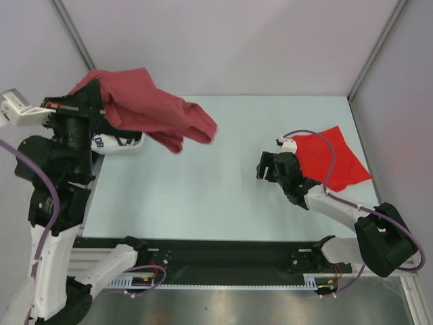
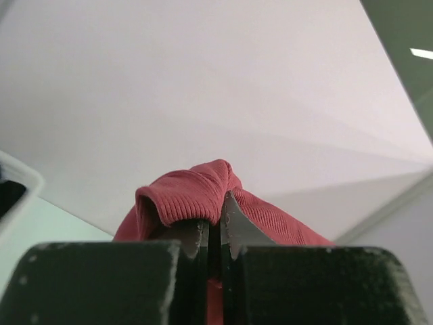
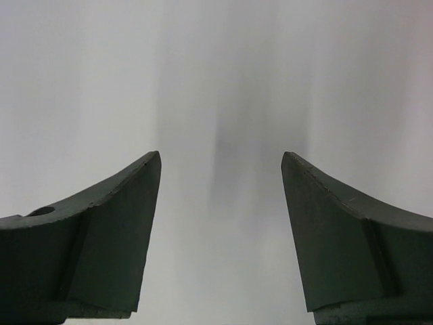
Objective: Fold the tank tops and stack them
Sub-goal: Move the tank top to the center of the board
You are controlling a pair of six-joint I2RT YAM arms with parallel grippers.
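While left gripper (image 2: 215,223) pinches dusty-maroon ribbed tank top (image 1: 155,112) aloft, trailing rightward | right gripper (image 1: 267,166) gapes empty beside folded bright-red top (image 1: 342,159).

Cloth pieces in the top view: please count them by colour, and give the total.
Maroon tank top: 1
Bright red tank top: 1
White cloth with dark lettering: 1
Black cloth: 1
Total: 4
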